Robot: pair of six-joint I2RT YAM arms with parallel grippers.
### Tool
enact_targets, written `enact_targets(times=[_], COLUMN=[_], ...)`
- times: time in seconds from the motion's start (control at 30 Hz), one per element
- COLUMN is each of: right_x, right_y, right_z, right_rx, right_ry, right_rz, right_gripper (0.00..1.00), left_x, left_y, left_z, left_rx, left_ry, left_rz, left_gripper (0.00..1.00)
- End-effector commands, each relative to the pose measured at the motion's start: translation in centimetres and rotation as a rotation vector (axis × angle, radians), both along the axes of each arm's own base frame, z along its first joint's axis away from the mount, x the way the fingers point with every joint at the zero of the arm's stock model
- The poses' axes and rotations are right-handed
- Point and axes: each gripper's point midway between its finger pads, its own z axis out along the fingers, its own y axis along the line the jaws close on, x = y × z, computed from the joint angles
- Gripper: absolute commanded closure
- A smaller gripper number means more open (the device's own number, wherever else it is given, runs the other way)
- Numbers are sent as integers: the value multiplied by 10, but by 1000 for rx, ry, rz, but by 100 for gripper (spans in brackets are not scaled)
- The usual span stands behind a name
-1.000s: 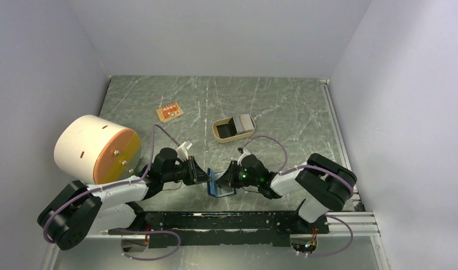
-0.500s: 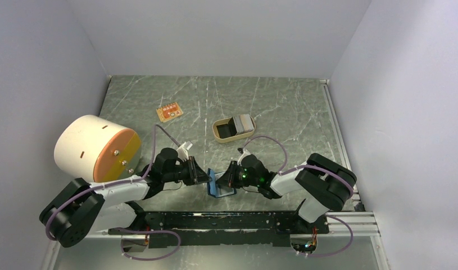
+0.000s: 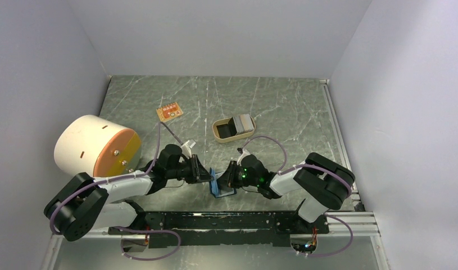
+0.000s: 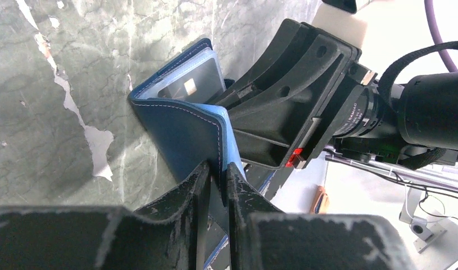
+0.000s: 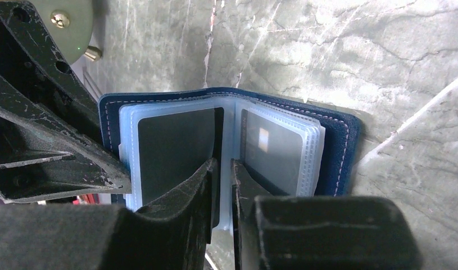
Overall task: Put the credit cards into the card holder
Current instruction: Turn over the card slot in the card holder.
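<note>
Swung forward at the left elbow over the last second, bringing the left gripper closer in on the card holder. Reaching low over the table from both sides, wrists nearly meeting by the front edge. Pinching the navy cover's edge with the left jaws; clamping a clear inner sleeve with the right gripper. Holding it open, credit cards showing in its pockets. More credit cards stacked in the tan tray, well apart.
</note>
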Motion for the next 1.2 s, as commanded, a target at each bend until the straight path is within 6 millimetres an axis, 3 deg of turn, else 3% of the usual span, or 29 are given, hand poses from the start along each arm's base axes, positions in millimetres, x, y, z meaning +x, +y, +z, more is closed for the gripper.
enact_targets(times=[0.0,0.63,0.9,1.03,1.17], right_x=[-2,11,6,5,1], right_y=[-7,-28,-22,-16,-9], right_z=[-12,10,-1,0,-1], right_rx=[-60,-136,-121,-101,-87], right_ry=[7,-78,-50,-48,-38], right_rz=[-4,-85,-57,-38,-14], right_gripper=[79,58,73,76,80], left_x=[5,8,7,6,4], left_y=[10,8,-3,-8,-11], left_z=[-19,-26,-16,-2,11], left_rx=[135,197,139,89,48], left_ry=[21,43,33,20,0], left_rz=[33,31,-3,-19,-24], left_gripper=[80,81,81,91,91])
